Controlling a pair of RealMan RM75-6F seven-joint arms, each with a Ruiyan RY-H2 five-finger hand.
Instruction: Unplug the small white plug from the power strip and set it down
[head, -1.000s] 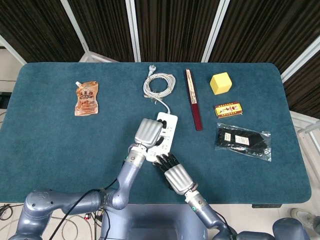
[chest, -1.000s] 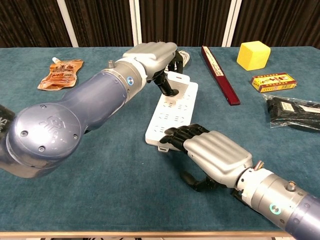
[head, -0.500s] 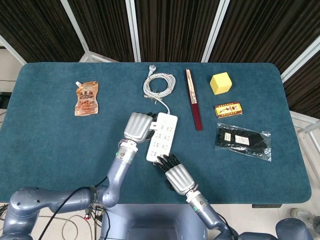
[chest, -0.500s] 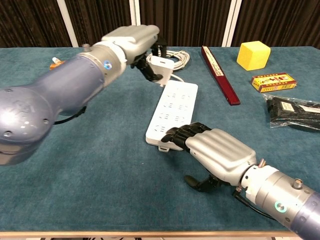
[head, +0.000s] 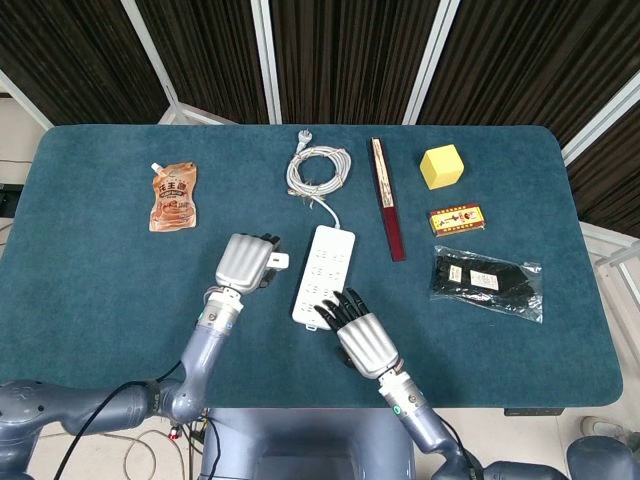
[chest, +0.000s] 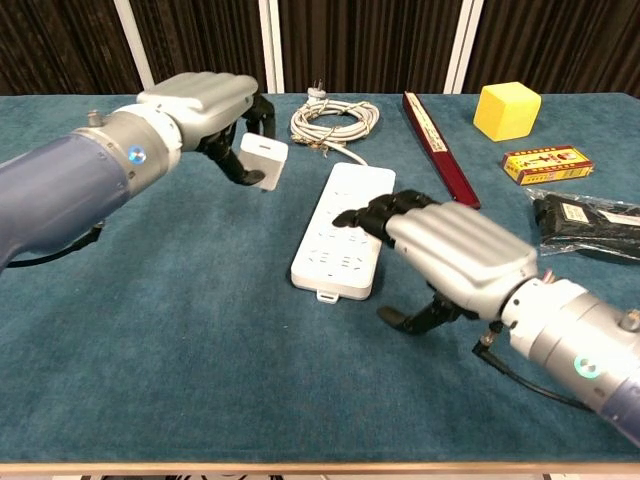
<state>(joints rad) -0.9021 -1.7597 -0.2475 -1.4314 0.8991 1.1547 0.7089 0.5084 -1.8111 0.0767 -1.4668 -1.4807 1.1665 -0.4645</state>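
Since a second ago the left hand (chest: 195, 105) has carried the small white plug (chest: 264, 162) left, clear of the power strip (chest: 345, 229) at frame centre. Right hand (chest: 455, 255), fingers spread and empty, hovers over the strip's near end.

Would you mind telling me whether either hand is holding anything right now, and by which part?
The left hand holds the small white plug by its body, off to the left of the power strip. The right hand holds nothing; its fingers are spread above the strip.
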